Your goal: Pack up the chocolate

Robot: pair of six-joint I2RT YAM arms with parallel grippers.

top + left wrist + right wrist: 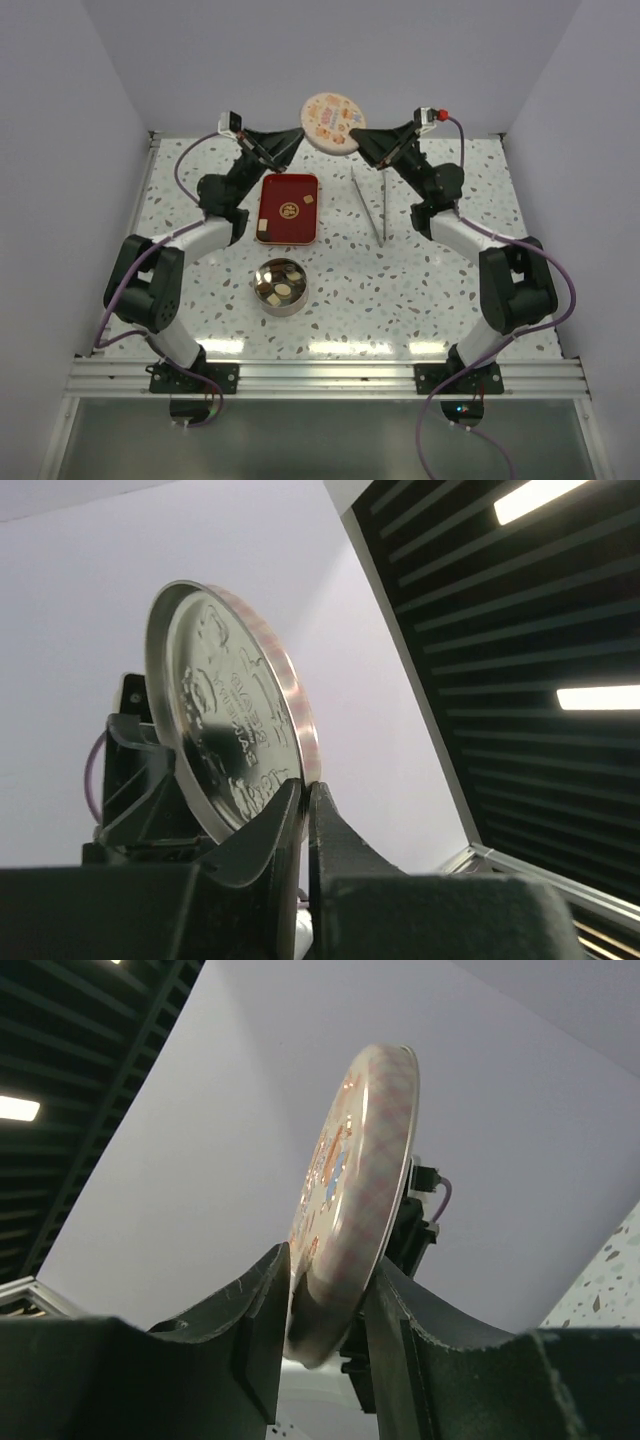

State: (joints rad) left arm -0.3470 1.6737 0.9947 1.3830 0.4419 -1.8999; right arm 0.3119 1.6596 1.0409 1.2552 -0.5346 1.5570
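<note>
The round lid (332, 121), pale with a printed top, is held in the air above the table's back edge, between both grippers. My left gripper (298, 138) is shut on its left rim; the left wrist view shows the silver underside (225, 710) pinched at the fingertips (308, 785). My right gripper (358, 140) is closed across its right edge; the printed face (355, 1180) sits between its jaws (325, 1280). The open silver tin (279, 285) holds several chocolate pieces. A few more chocolate pieces (290, 211) lie on the red tray (272, 195).
Metal tongs (368, 205) lie on the speckled table right of the red tray. White walls close in the back and both sides. The tin stands just in front of the tray, left of centre.
</note>
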